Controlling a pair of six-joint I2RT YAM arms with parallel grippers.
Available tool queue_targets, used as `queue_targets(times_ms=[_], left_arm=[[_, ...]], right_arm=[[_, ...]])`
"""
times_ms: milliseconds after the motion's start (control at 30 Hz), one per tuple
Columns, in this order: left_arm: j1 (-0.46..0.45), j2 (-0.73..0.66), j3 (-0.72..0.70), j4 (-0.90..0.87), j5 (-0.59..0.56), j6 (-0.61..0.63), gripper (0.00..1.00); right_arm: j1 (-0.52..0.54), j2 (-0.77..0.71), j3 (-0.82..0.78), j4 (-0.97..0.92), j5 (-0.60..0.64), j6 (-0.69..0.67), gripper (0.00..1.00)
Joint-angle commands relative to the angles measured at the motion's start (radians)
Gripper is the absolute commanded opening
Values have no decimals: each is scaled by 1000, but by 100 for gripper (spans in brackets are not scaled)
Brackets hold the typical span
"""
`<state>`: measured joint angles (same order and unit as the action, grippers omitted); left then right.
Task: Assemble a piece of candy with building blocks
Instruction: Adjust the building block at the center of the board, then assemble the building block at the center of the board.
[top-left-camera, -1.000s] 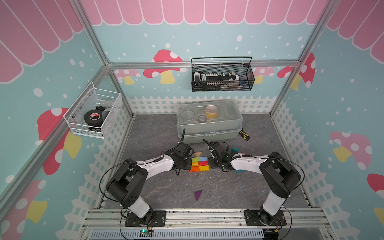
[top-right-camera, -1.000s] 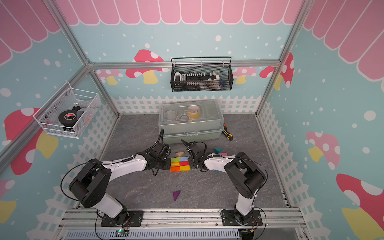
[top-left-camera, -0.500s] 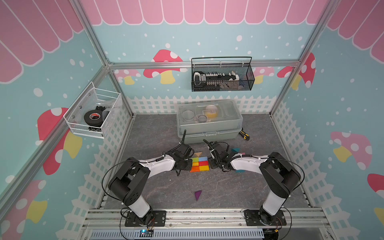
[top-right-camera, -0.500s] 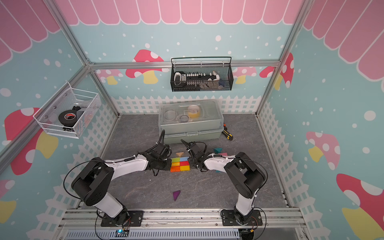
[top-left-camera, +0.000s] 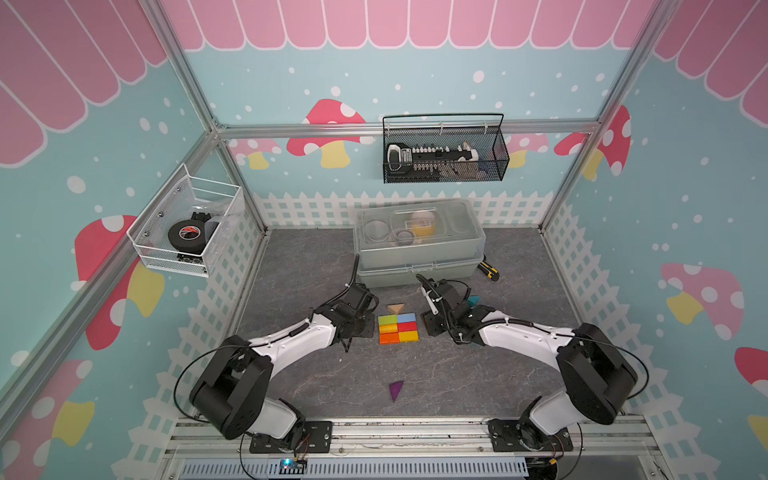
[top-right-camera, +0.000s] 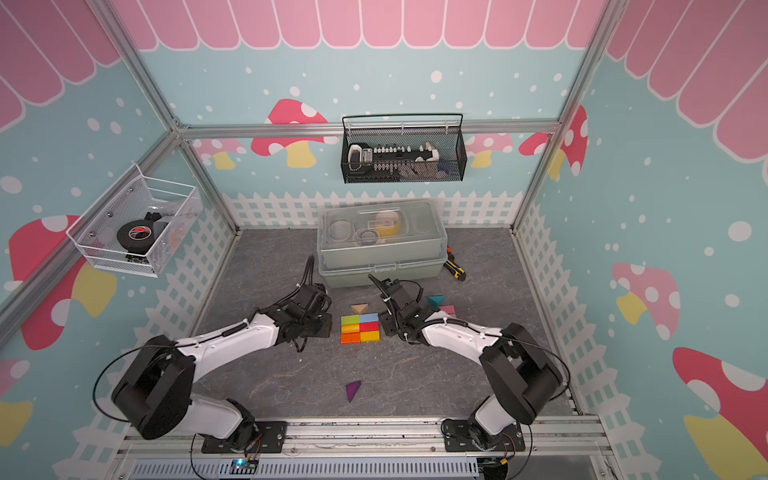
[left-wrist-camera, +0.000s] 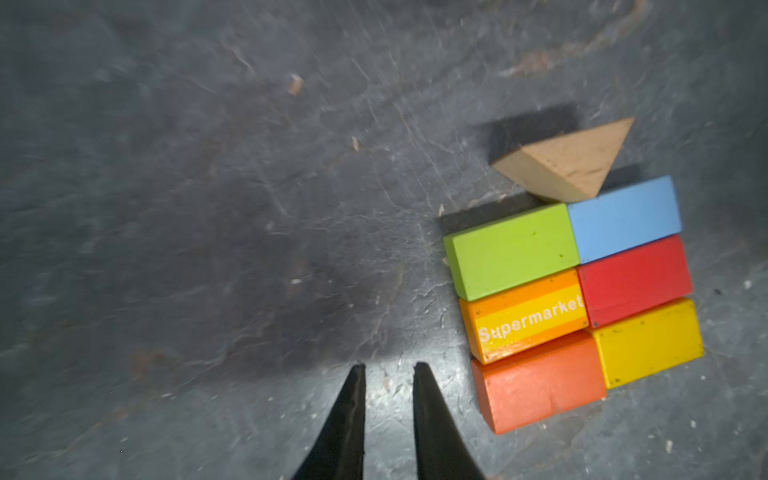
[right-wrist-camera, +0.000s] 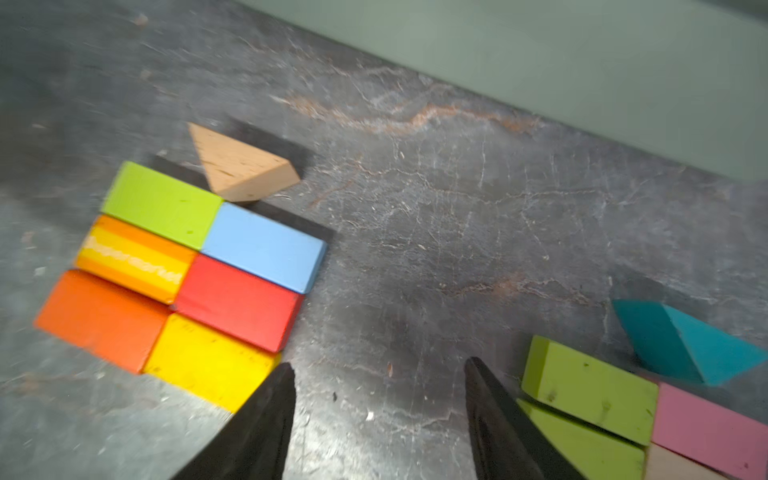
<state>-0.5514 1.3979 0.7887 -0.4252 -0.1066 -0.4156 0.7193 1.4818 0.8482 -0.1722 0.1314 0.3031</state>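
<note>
My left hand (left-wrist-camera: 388, 366), barely parted, and right hand (right-wrist-camera: 380, 363), spread wide, both empty, flank the slab of six coloured wooden bars (top-left-camera: 397, 328) lying mid-frame in a top view, so any sideways drift (the right one hangs just beside the yellow wooden bar (right-wrist-camera: 208, 365)) could shove its rows askew.

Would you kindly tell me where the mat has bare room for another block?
Bare: the wide stretch between the block grid and the purple prism, and the back-left corner between the box and fence. Crowded: right of the grid, where the right gripper sits beside loose blocks; the tan prism sits at the grid's far edge.
</note>
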Motion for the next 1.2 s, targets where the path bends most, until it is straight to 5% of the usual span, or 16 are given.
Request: queue_targets(times_ms=[0,267,533,833,1167], left_arm=[[19,-135,-20,-82,-77,7,28],[24,-430,30,-229,-65,11,46],[36,-654,54,-424,-120,57,64],[89,-793,9,-359,-128,40,71],[123,-817,6,-354,-117,45,72]], right_arm=[[10,-99,-50,-19,-190,-161,68],[106,-248,-98,-19,-363,-536,74],[221,-238,-41,-326,-436,-1139,79],[290,-76,70,-360,-423,-1285,77],[373,134,204,-426,-435,-1313,61]])
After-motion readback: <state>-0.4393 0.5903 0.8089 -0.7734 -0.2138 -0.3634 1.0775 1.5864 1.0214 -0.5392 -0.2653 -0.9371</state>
